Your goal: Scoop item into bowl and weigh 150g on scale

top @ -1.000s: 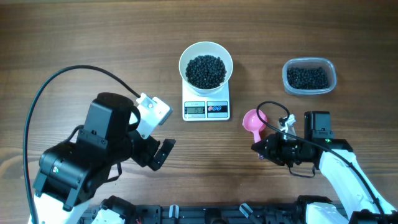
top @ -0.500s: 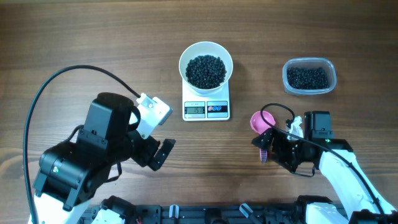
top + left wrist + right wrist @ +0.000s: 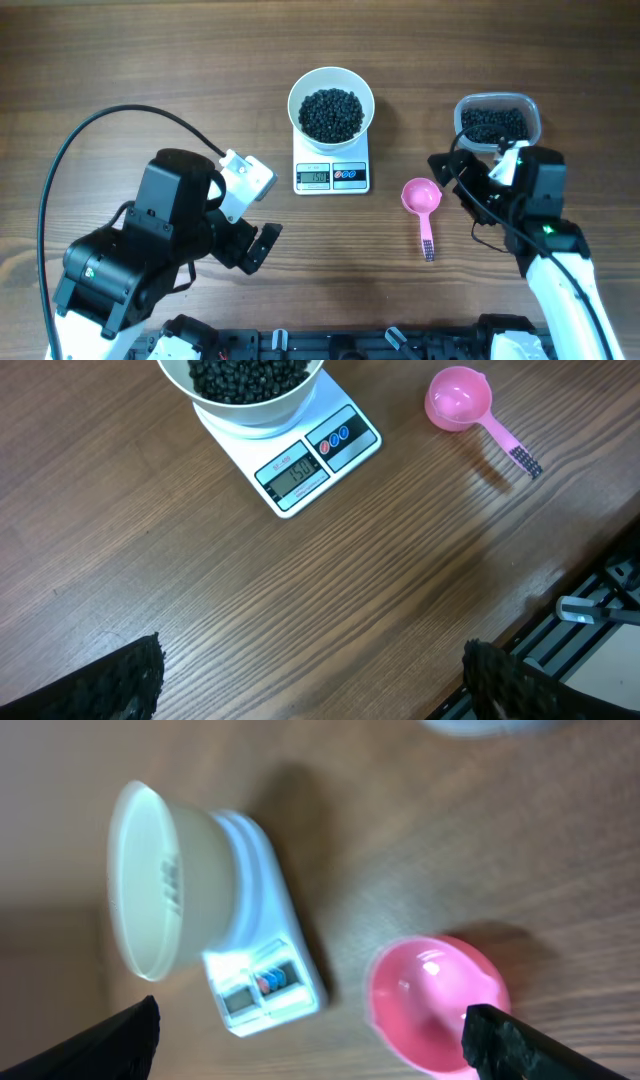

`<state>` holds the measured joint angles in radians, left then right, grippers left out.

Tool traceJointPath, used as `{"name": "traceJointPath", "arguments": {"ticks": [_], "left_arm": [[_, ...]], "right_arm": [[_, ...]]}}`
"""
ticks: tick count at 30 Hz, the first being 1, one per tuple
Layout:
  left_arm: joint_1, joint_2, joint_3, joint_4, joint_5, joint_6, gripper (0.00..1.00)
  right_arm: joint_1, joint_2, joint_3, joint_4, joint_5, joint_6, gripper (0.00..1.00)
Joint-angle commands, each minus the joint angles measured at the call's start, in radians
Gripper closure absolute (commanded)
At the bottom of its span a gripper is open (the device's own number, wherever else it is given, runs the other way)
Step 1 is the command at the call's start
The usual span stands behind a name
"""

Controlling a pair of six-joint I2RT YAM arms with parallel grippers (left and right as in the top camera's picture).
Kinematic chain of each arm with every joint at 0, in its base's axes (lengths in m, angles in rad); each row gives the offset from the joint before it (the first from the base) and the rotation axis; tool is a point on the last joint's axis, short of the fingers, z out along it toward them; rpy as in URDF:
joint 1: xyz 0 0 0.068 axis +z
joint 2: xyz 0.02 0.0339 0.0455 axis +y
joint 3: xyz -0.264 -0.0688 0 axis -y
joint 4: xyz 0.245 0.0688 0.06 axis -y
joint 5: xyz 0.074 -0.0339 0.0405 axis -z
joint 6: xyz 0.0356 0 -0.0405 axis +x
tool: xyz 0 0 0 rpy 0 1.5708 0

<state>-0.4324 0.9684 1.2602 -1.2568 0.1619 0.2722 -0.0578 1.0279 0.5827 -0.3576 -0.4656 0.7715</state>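
A white bowl (image 3: 331,88) heaped with small black beans (image 3: 331,113) sits on the far half of a white kitchen scale (image 3: 331,176), near the middle of a wooden table (image 3: 150,70). The scale's long axis runs front to back. Its grey display and three round buttons are on the end nearest the robot, and the digits are too small to read with certainty.

Just right of the scale a pink scoop (image 3: 421,197) lies flat on the wood, touching neither arm. Its long axis also runs roughly front to back: the round cup, open side up and empty, points away from the robot, while the handle trails toward the robot's edge and leans slightly right, ending in a dark ridged tip.

A clear plastic tub (image 3: 497,122) holding more beans stands at the far right, well apart from the bowl.

The left gripper (image 3: 315,685) hovers over bare wood on the near left, its jaws spread wide and holding nothing. The right gripper (image 3: 320,1040) hangs above the table between the scoop and the tub, its jaws likewise wide apart and empty, with the scoop's cup in sight below it.
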Motion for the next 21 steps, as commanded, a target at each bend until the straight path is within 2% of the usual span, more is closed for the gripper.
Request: {"name": "traceJointPath", "arguments": {"ticks": [1, 4, 9, 11, 15, 21], "left_arm": [[0.005, -0.005, 0.01, 0.003, -0.002, 0.012, 0.0], [0.005, -0.005, 0.01, 0.003, -0.002, 0.012, 0.0], [0.005, -0.005, 0.01, 0.003, -0.002, 0.012, 0.0], [0.005, -0.005, 0.01, 0.003, -0.002, 0.012, 0.0], [0.005, -0.005, 0.01, 0.003, -0.002, 0.012, 0.0], [0.005, -0.005, 0.01, 0.003, -0.002, 0.012, 0.0]], "right_arm": [[-0.002, -0.076, 0.02, 0.038, 0.017, 0.222, 0.0], [-0.002, -0.124, 0.02, 0.124, 0.002, 0.33, 0.0], [-0.002, -0.169, 0.02, 0.41, -0.002, 0.454, 0.0], [-0.002, -0.168, 0.019, 0.465, -0.002, 0.535, 0.0], [-0.002, -0.168, 0.019, 0.47, -0.002, 0.704, 0.0], [-0.002, -0.161, 0.019, 0.469, -0.002, 0.73, 0.0]]}}
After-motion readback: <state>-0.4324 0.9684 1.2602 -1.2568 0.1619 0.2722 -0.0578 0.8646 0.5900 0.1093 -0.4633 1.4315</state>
